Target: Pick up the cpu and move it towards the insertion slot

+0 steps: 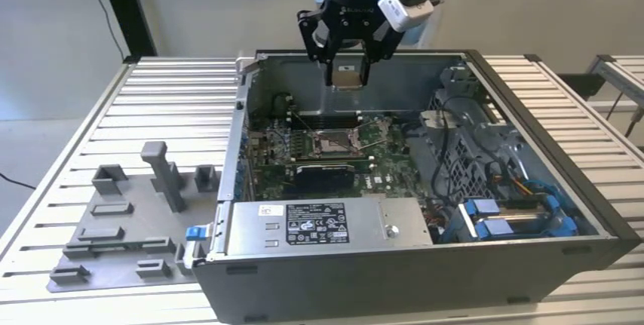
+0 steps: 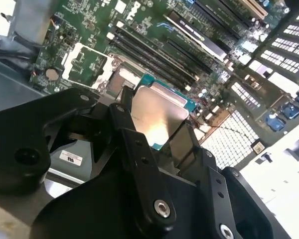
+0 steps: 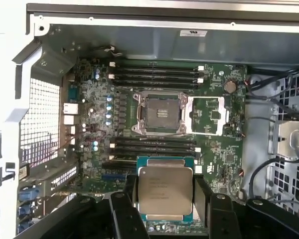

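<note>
Gripping the cpu (image 3: 165, 193) flat, metal top up, jaws closed on its edges, above the insertion slot (image 3: 154, 113)

Occlusions and cut-offs

My fingers (image 3: 120, 211) covered both side edges of the cpu (image 3: 165, 190); its near edge was in plain view between my fingers. In the exterior view, the insertion slot (image 1: 332, 142) was too small to show pins.

no legible text anywhere. printed white label (image 1: 317, 223) on the power supply in the exterior view, small sticker (image 3: 192, 33) on the case wall in the first wrist view, faint markings on the cpu (image 3: 165, 189), all unreadable.
</note>
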{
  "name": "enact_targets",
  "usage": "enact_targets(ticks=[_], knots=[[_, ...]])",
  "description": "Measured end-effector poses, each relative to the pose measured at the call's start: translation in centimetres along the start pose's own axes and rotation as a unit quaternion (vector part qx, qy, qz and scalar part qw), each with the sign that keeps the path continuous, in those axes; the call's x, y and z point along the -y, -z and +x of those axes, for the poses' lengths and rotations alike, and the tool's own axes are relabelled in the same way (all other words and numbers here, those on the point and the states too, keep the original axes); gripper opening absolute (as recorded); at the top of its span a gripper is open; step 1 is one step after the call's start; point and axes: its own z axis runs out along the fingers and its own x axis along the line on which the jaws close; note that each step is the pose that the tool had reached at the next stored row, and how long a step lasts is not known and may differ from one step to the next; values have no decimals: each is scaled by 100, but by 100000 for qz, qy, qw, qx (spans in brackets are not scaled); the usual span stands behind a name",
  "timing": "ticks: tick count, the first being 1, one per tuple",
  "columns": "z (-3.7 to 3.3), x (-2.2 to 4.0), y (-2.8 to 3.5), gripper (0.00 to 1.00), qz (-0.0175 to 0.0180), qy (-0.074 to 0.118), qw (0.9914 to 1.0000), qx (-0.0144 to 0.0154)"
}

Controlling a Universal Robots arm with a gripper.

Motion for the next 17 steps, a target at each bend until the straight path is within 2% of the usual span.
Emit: enact_targets(ticks=[2,5,7,13,17], knots=[[-5,-26,-1,0,2,-4,100000,3],[-9,-101,-14,0,2,-2,100000,-47],[-11,-171,-24,0,-1,-5,100000,-49],[-18,-433,-52,0,2,-5,100000,-51],[-21,-540,-66,0,2,-5,100000,-51]])
